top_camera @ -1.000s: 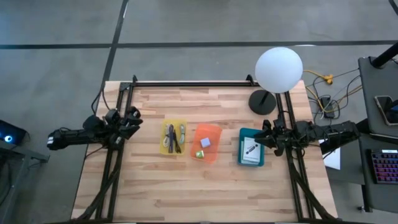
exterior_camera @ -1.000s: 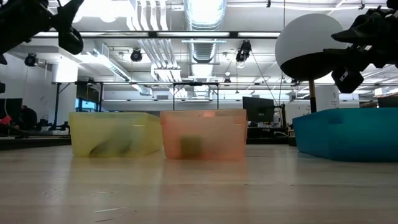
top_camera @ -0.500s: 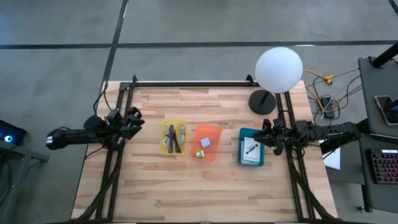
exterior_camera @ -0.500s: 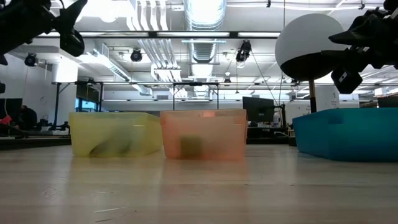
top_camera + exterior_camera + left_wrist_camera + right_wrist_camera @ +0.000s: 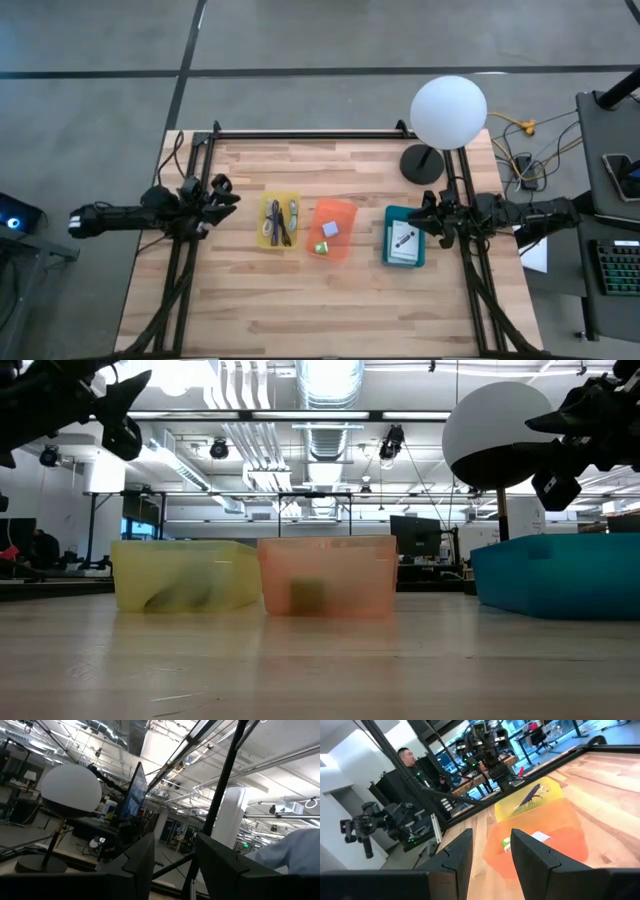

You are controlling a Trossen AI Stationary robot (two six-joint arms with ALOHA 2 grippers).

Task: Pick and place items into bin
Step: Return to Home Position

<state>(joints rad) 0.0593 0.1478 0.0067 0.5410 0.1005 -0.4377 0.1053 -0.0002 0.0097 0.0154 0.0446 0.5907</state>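
The right gripper (image 5: 424,214) hangs raised above the wooden table (image 5: 300,310), its two fingers spread with nothing between them. Right at its tips lies the teal bin (image 5: 400,212), holding a white printed box (image 5: 404,240). Next out from the claw, a little beyond the teal bin, is the orange bin (image 5: 335,208) with a pale cube (image 5: 330,228) and a small green cube (image 5: 322,247) inside. Farther along the same line stands the yellow bin (image 5: 266,205), close beside the orange one. A dark coiled cable (image 5: 276,224) and a blue cable (image 5: 532,792) lie in it. Off to the claw's side, near its arm, stands the white globe lamp (image 5: 448,110).

The left gripper (image 5: 222,190) hovers high over the opposite edge of the table, its fingers likewise parted and empty. The yellow bin is the closest one to it, a little apart from its tips. The orange and teal bins follow beyond, and the right gripper faces it from farthest off.
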